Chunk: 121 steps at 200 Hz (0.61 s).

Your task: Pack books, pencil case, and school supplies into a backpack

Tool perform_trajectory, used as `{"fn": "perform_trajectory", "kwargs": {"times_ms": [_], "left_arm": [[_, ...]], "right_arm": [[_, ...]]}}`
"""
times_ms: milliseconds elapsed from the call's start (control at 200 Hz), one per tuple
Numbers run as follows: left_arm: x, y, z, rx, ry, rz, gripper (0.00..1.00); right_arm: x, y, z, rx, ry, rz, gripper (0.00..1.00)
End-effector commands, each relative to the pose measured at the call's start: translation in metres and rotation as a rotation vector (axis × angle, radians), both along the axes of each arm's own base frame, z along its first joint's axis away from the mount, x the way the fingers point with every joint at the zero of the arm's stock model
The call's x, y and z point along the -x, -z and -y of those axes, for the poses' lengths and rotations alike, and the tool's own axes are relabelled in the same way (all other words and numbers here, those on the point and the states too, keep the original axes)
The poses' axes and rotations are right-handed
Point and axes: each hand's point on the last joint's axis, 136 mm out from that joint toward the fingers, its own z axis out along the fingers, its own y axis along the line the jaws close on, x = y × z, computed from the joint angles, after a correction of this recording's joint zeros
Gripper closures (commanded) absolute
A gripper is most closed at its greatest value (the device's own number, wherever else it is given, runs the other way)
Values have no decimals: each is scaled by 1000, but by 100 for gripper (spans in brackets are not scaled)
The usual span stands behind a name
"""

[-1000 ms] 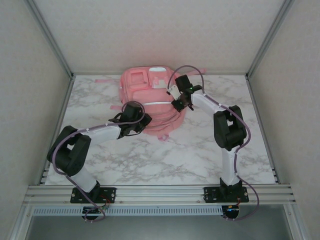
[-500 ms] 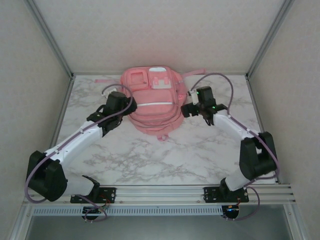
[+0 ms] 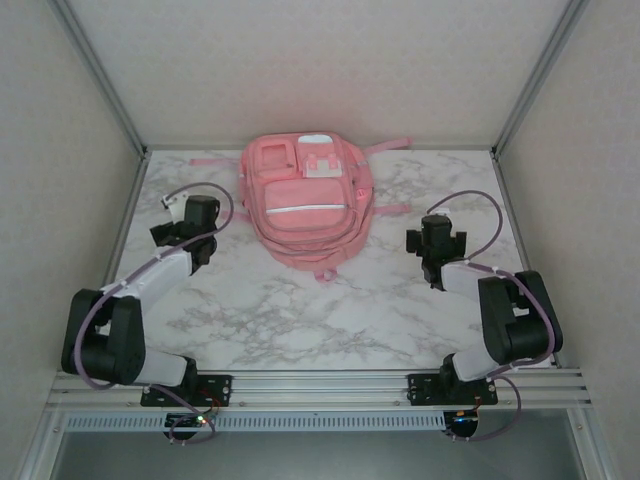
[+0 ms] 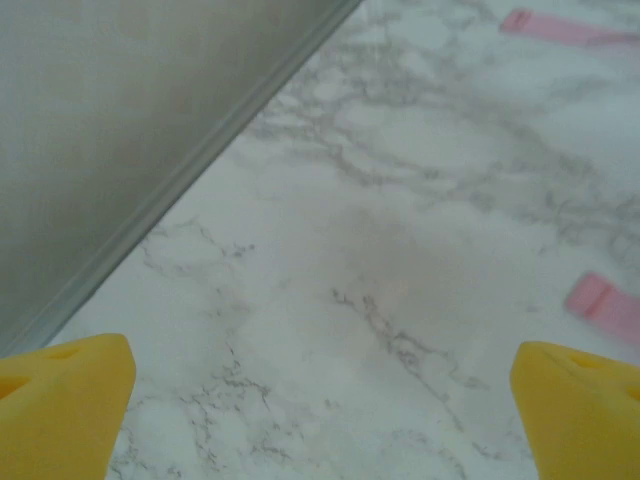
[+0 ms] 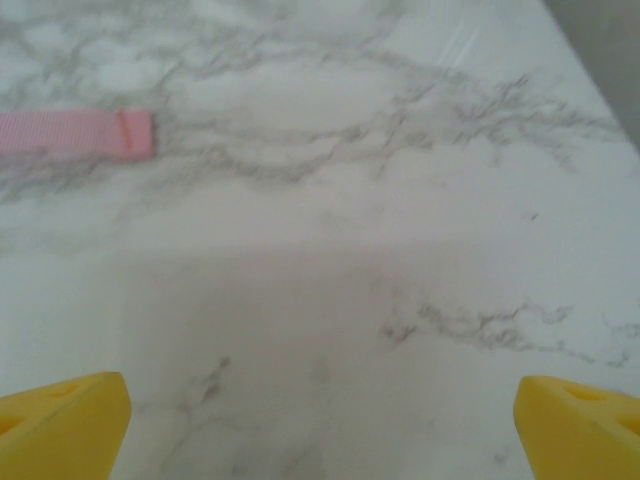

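The pink backpack [image 3: 305, 205] lies flat at the back middle of the marble table, front pockets up, its straps trailing to both sides. My left gripper [image 3: 185, 218] hovers left of it, apart from it and open with nothing between its yellow fingertips [image 4: 60, 400]. My right gripper [image 3: 432, 238] hovers right of the backpack, also open and empty, over bare marble [image 5: 320, 300]. A pink strap end [image 5: 80, 134] lies ahead of it to the left. The books, the pencil case and the school supplies are hidden from view.
The left wall and its metal frame rail [image 4: 190, 170] run close beside my left gripper. Two pink strap ends [image 4: 560, 25] [image 4: 600, 300] lie on the table to its right. The table's right edge [image 5: 590, 60] is near my right gripper.
Both arms have drawn back from the backpack, the left one leftward and the right one rightward. Both grippers have gone from nearly shut to open. The backpack stays in place.
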Motion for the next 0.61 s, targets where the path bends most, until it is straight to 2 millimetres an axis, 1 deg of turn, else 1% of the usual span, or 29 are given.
{"fn": "perform_trajectory", "kwargs": {"times_ms": [0,5,35,60,115,135,195,255,270,315,325,350,380,390,420,460,475,485,511,551,601], "left_arm": [[-5,17,-2,-27,63,63,5],[-5,19,-2,-23,70,67,4],[-4,25,-1,2,92,87,4],[-5,25,-1,18,108,108,4],[-6,25,4,40,163,133,4],[-10,21,7,50,191,164,3],[-14,20,9,49,228,176,0],[-16,23,9,64,261,189,0],[-18,21,10,71,271,217,0],[-17,32,4,112,269,236,0],[-19,31,5,113,277,252,0],[-18,33,11,122,310,238,0],[-17,35,14,128,331,243,0],[-17,36,13,128,332,250,0],[-14,41,13,137,335,262,0],[-13,38,12,131,334,309,0],[-13,39,11,136,333,299,0],[-13,39,12,140,333,292,0],[-13,42,12,141,336,274,0],[-13,40,12,135,339,288,0],[-14,40,12,137,338,284,0]], "right_arm": [[-14,-23,20,-49,80,163,1],[-14,-25,20,-51,81,176,1],[-10,-25,23,-59,92,197,1],[-8,-26,25,-73,92,212,1],[-5,-26,30,-127,91,224,1],[-4,-26,30,-129,88,227,1],[-4,-27,31,-128,89,229,1],[-5,-27,30,-130,88,229,1],[-4,-26,30,-129,88,227,1],[-4,-27,30,-131,82,233,1],[-4,-27,28,-134,73,233,1],[-3,-26,25,-142,49,237,1],[-6,-30,19,-159,6,255,1],[-1,-21,17,-164,-8,236,1],[2,-11,14,-184,-40,228,1],[2,-14,11,-171,-64,288,1],[3,-12,12,-171,-53,276,1],[1,-15,13,-175,-46,278,1],[3,-10,13,-174,-39,238,1],[1,-12,12,-162,-46,264,1],[2,-10,12,-153,-39,248,1]]}}
